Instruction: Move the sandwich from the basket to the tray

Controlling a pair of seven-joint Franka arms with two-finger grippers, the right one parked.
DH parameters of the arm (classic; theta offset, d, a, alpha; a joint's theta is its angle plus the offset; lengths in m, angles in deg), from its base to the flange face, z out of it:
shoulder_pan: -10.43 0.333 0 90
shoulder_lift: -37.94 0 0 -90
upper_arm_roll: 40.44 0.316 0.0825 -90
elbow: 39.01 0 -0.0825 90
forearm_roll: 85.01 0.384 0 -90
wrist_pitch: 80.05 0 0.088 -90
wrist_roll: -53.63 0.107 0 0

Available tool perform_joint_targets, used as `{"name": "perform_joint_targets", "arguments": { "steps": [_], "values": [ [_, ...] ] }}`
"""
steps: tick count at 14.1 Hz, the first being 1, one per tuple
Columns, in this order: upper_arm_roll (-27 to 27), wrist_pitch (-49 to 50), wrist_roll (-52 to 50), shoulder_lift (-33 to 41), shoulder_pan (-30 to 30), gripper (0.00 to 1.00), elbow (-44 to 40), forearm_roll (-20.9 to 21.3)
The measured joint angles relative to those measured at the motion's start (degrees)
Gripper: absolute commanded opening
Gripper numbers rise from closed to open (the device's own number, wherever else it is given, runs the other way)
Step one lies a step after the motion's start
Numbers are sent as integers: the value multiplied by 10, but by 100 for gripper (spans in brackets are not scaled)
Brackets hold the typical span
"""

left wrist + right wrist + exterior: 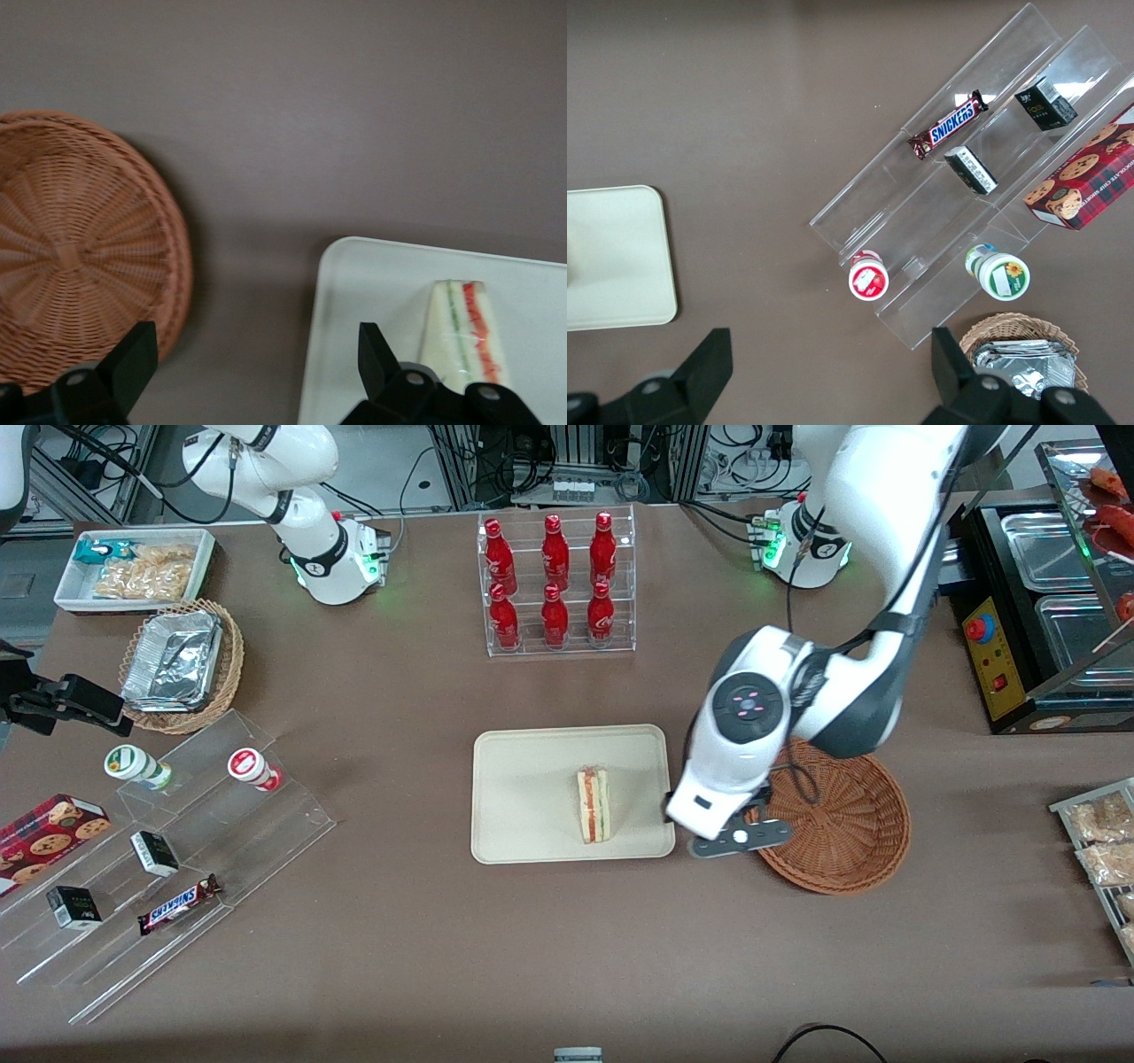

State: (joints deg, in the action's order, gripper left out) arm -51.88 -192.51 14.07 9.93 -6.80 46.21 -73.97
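Brown tabletop [399, 957] carries tray [532, 841] with sandwich [593, 804]; my hand [709, 828], spread wide and empty, hangs between tray and basket [850, 824].

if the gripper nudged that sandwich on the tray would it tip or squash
The sandwich stands on a narrow edge on the tray, so a sideways nudge would likely tip it. Its soft bread probably squashes easily. The open gripper hangs between tray and basket.

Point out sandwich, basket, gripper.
sandwich [593, 804], front view, middle of its striped cut face.
basket [846, 824], front view, bare woven floor.
gripper [257, 363], left wrist view, open, midway between fingertips, above table between basket and tray.
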Motion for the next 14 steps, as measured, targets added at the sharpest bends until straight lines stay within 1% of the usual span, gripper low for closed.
{"name": "perform_joint_targets", "arguments": {
  "steps": [2,6,9,12,14],
  "values": [
    [1,18,61,33,34,100,23,-22],
    [2,110,164,91,104,100,28,-33],
    [3,185,230,150,152,100,27,-46],
    [4,250,262,206,188,100,27,-50],
    [4,286,265,241,198,100,27,-68]
  ]
}}
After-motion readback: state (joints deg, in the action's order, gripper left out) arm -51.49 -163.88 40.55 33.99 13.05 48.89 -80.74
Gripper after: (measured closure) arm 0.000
